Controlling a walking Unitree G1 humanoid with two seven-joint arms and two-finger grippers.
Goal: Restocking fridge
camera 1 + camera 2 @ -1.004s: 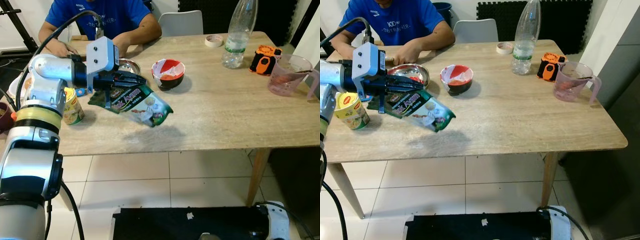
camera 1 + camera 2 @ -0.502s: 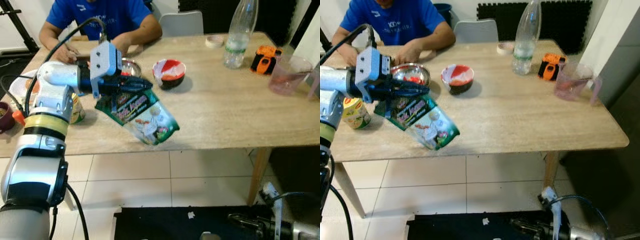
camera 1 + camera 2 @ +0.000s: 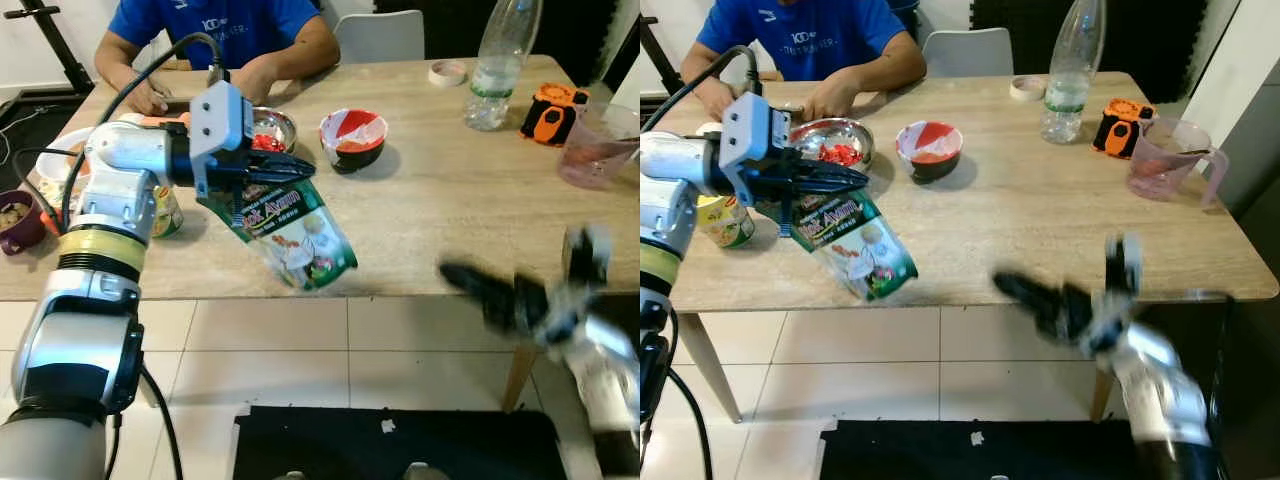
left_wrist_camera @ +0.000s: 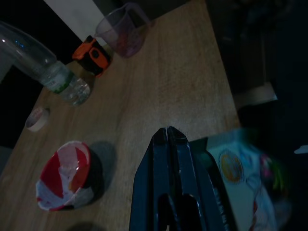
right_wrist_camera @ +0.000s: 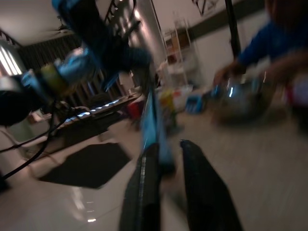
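Observation:
My left gripper [image 3: 292, 168] is shut on the top edge of a green snack packet [image 3: 298, 236]. The packet hangs tilted over the front edge of the wooden table [image 3: 430, 215]. In the left wrist view the black fingers [image 4: 168, 159] meet at their tips, with the packet [image 4: 245, 168] to the right of them. My right gripper [image 3: 458, 274] is raised at the lower right, in front of the table edge, blurred by motion. Its fingers [image 5: 144, 183] stand slightly apart in the right wrist view, with nothing between them.
A person in a blue shirt [image 3: 230, 25] sits at the far side. On the table are a steel bowl [image 3: 272, 128], a red-and-white bowl [image 3: 353, 135], a noodle cup [image 3: 165, 210], a plastic bottle [image 3: 497, 70], an orange tape measure [image 3: 555, 108] and a pink jug [image 3: 600, 148].
The right arm has swung up into view from the lower right. The packet, still held by the left gripper, hangs steeper than a second ago. The camera has shifted.

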